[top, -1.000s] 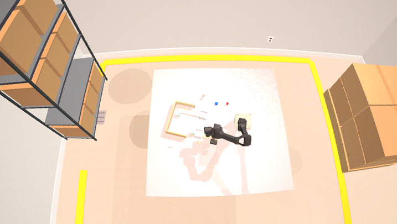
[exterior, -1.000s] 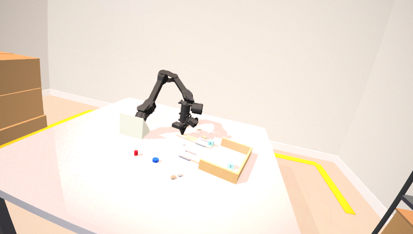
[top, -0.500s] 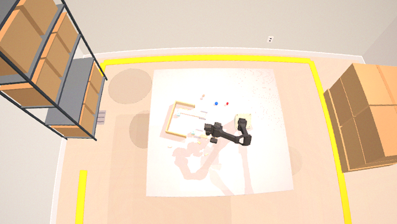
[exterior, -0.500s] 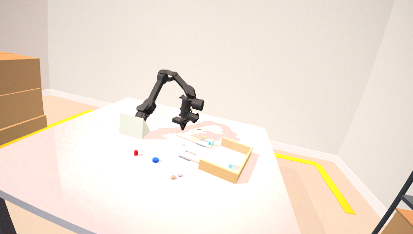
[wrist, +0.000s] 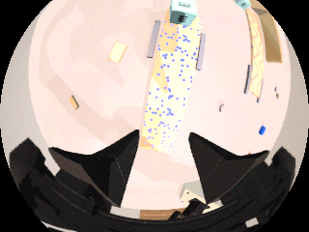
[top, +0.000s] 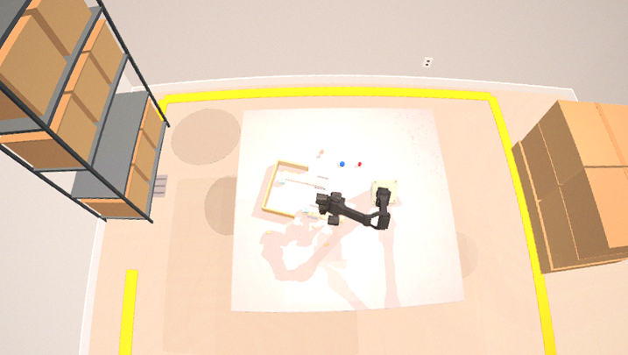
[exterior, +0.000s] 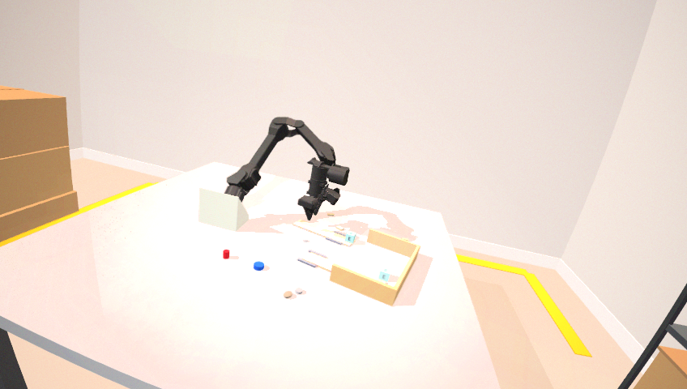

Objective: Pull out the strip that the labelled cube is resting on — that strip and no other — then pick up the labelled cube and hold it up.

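A pale cyan cube [top: 306, 209] [exterior: 350, 237] [wrist: 182, 14] with a dark letter sits on the far end of a blue-dotted yellow strip [exterior: 315, 231] [wrist: 170, 97]. A second cyan cube [top: 282, 181] [exterior: 384, 275] [wrist: 242, 3] stands inside the wooden frame, near a strip [wrist: 255, 53] with a zigzag pattern. A dark letter also shows on it in the exterior view. My gripper [exterior: 309, 216] [wrist: 165, 134] is open and empty above the dotted strip's near end, its tips to either side of that end in the wrist view. Contact with the strip cannot be told.
The three-sided wooden frame [top: 268, 189] [exterior: 365, 283] opens toward the arm. Low grey rails [wrist: 154, 40] [wrist: 201, 51] flank the dotted strip. A blue disc [top: 342, 163] [exterior: 258, 266], a red cylinder [top: 359, 164] [exterior: 226, 254] and small tan pieces [wrist: 118, 52] [wrist: 73, 101] lie around.
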Robot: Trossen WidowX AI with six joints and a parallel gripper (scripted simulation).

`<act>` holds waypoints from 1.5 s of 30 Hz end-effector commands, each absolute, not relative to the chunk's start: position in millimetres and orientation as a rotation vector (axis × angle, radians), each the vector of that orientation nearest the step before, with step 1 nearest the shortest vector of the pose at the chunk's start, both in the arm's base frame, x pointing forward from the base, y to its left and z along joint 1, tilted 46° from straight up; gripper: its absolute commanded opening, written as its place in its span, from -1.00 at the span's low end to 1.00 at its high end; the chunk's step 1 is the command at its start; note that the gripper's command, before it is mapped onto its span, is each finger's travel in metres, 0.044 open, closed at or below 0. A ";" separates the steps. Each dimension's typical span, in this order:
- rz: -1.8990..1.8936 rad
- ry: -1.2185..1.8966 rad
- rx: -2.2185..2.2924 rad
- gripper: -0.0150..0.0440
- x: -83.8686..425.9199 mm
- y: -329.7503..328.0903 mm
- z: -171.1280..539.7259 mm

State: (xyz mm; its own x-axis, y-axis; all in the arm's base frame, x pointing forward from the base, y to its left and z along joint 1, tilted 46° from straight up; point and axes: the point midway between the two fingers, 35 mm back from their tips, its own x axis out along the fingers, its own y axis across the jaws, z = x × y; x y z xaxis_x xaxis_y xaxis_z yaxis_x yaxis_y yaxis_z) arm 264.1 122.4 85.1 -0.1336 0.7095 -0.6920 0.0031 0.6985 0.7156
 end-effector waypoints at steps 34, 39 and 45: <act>0.682 1.592 0.577 1.00 382.5 118.3 79.7; 0.682 1.591 0.577 1.00 398.3 116.7 78.8; 0.682 1.590 0.576 1.00 416.9 114.1 77.7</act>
State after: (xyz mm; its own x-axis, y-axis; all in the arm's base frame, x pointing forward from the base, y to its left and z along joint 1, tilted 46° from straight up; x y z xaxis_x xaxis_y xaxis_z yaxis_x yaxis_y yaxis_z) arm 404.5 117.5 78.4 -0.1297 0.7109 -0.6912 -0.0089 0.6962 0.7178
